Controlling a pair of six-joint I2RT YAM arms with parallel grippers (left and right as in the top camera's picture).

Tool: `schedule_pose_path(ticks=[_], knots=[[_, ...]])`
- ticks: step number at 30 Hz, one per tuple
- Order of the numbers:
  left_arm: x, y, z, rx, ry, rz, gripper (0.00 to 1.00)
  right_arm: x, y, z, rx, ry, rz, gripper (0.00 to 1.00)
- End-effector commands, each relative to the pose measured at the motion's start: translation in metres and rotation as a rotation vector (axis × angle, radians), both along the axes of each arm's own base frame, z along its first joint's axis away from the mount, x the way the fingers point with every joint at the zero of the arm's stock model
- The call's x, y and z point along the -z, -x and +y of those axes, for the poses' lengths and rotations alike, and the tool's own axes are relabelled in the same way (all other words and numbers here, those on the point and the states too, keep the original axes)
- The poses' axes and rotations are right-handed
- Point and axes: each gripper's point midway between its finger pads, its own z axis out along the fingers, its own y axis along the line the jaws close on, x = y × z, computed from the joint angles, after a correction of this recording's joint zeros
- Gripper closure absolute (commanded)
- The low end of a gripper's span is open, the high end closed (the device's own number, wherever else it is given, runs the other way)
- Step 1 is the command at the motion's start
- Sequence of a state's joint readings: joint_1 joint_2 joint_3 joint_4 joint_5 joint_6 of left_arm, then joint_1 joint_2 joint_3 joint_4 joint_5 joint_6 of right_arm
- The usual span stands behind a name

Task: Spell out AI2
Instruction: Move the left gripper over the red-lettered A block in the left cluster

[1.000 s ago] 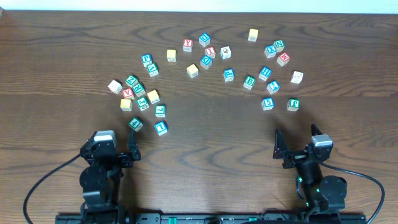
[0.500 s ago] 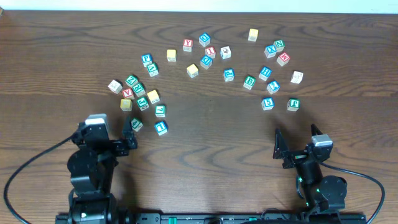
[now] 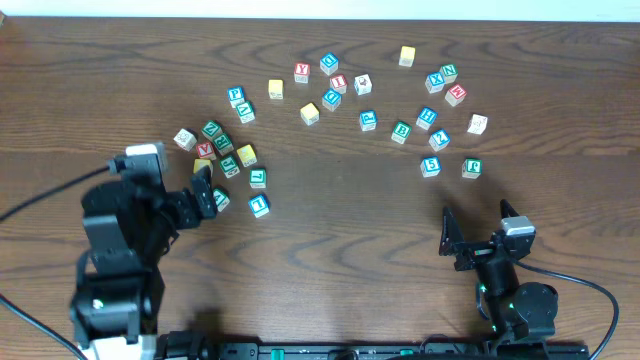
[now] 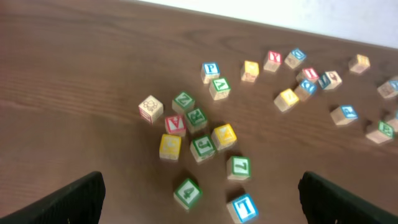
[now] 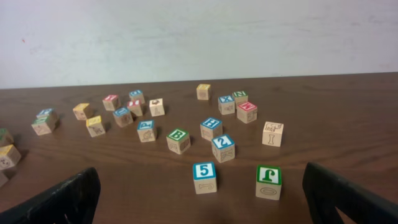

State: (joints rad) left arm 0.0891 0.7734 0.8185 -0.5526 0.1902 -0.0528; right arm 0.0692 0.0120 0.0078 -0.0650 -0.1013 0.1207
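Dark wood table [image 3: 330, 250] carries scattered cubes; left gripper [image 3: 207, 189] and right gripper [image 3: 477, 222] gape empty. A cube [image 3: 205, 150] sits packed among neighbours, with I cube [image 3: 338, 82] and 2 cube [image 3: 439, 140] well apart from it. Wide jaws may scatter those neighbours.

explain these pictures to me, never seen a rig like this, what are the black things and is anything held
This is a robot with two arms at a dark brown wooden table. One picture looks down from above. The other two come from a camera on each wrist, so the black shapes in their bottom corners are that arm's own fingers. Scattered on the table are small wooden alphabet cubes, among them a red-faced cube with a white A, one with a dark I and one with a blue 2. The left pincer reaches towards the cubes; the right pincer sits back from them. Both are open and hold nothing.
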Motion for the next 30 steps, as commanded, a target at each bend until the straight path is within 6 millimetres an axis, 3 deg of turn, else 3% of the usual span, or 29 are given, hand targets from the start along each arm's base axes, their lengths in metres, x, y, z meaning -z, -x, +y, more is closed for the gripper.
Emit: schedule_pose_path(ticks=[1,7,13,18,28,30], knots=[[-0.037,-0.005,-0.004,0.018,0.024,-0.01,0.02,0.001,0.0,-0.001,0.0,0.01,-0.002,0.01],[-0.071,-0.006,-0.004,0.017,0.028,0.032,0.02,0.001,0.0,-0.001,0.0,0.01,-0.002,0.01],[-0.081,-0.008,-0.003,0.027,0.025,0.154,0.02,0.001,0.0,-0.001,0.0,0.01,-0.002,0.01],[-0.066,-0.019,-0.003,0.047,0.019,0.302,0.02,0.001,0.0,-0.001,0.0,0.01,-0.002,0.01],[-0.014,-0.049,0.003,0.057,0.021,0.474,0.0,0.001,0.0,-0.001,0.0,0.01,-0.002,0.01],[-0.001,-0.054,0.005,0.045,0.03,0.517,0.06,0.001,0.0,-0.001,0.0,0.01,-0.002,0.01]])
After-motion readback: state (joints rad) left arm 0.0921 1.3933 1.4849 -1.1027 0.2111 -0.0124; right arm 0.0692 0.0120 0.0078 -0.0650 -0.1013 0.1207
